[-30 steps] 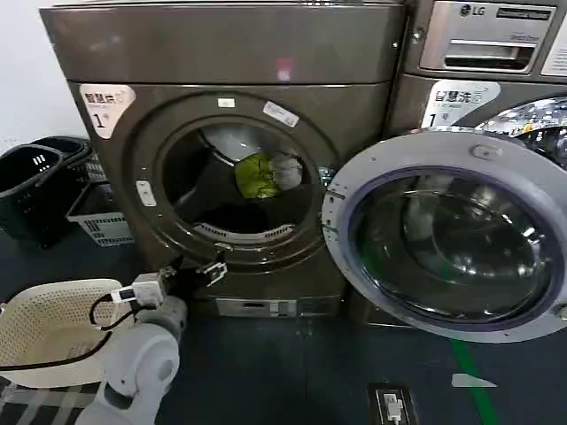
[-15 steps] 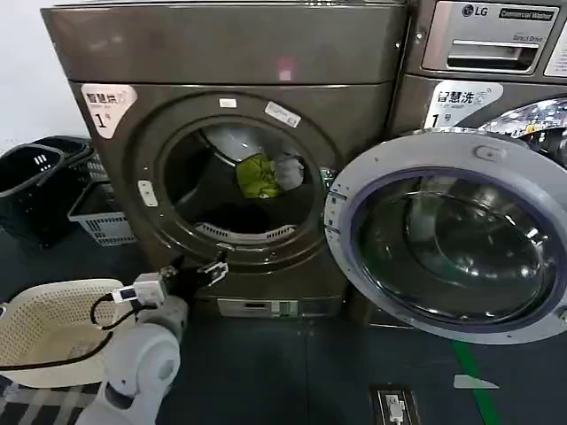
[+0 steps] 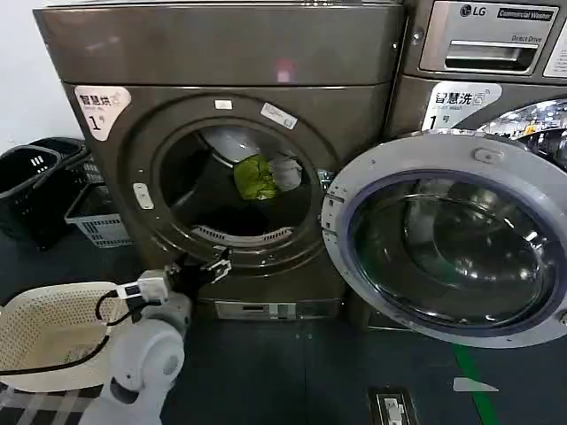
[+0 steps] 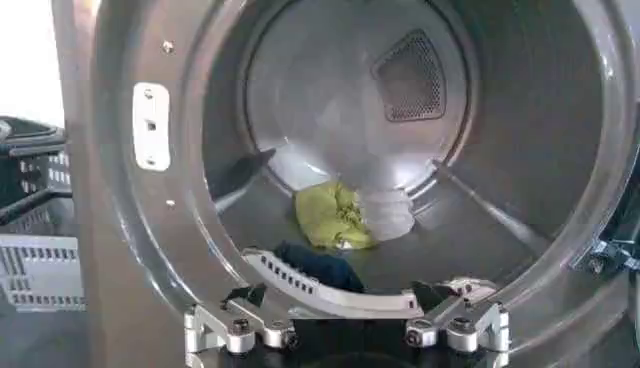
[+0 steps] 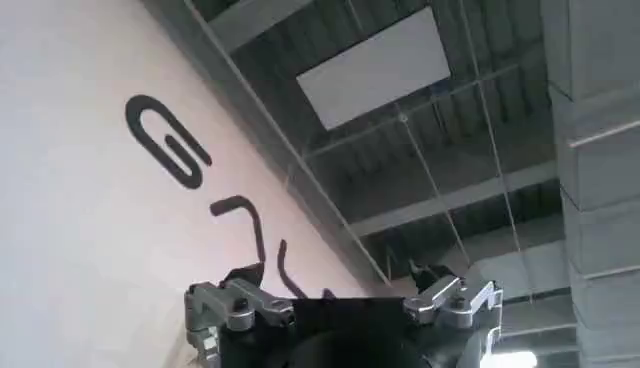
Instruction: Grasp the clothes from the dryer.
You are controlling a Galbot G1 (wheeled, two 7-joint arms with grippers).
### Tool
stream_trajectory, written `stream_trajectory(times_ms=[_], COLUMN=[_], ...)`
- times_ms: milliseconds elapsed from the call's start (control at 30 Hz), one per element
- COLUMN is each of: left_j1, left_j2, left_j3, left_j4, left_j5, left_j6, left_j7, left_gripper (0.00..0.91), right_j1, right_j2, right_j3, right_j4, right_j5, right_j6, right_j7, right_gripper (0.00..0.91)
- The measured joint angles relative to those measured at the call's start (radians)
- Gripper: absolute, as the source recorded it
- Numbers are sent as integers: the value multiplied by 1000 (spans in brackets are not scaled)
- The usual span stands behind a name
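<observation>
My left gripper [image 3: 208,268] sat at the lower left of the head view, just in front of the dryer [image 3: 221,53] and level with the lower rim of its round opening. Its fingers stood apart with nothing between them. The clothes [image 3: 266,175] lay deep inside the drum, up and to the right of the gripper in that view and well beyond the rim. In the left wrist view the yellow-green piece [image 4: 335,215] rested on the drum floor touching a whitish piece [image 4: 388,212], and dark fabric [image 4: 318,266] lay nearer, just behind the lip. The bundle ran roughly across the drum. My left arm was clearly the nearer one; I judged that reaching in meant lifting over the rim and going forward.

The open door [image 3: 447,235] hung to the right of the opening, clear of a straight path in. A cream basket [image 3: 44,323] stood at lower left, dark baskets [image 3: 35,173] further back.

My right gripper [image 5: 340,305] pointed up toward a ceiling, fingers apart and empty.
</observation>
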Motion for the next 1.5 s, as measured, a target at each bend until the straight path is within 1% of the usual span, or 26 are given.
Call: stream_trajectory(times_ms=[1133, 1500], left_j1=[-29, -77], left_j2=[-12, -27], left_j3=[12, 45], left_j4=[26, 80], left_j5=[7, 28], left_j6=[0, 0], left_j7=[5, 12], left_gripper=[907, 907], right_j1=[-2, -9], right_j2=[2, 0], right_j3=[-2, 6], right_j4=[5, 9], right_j5=[-1, 4], right_j6=[9, 9], right_j7=[-5, -9], right_gripper=[907, 907])
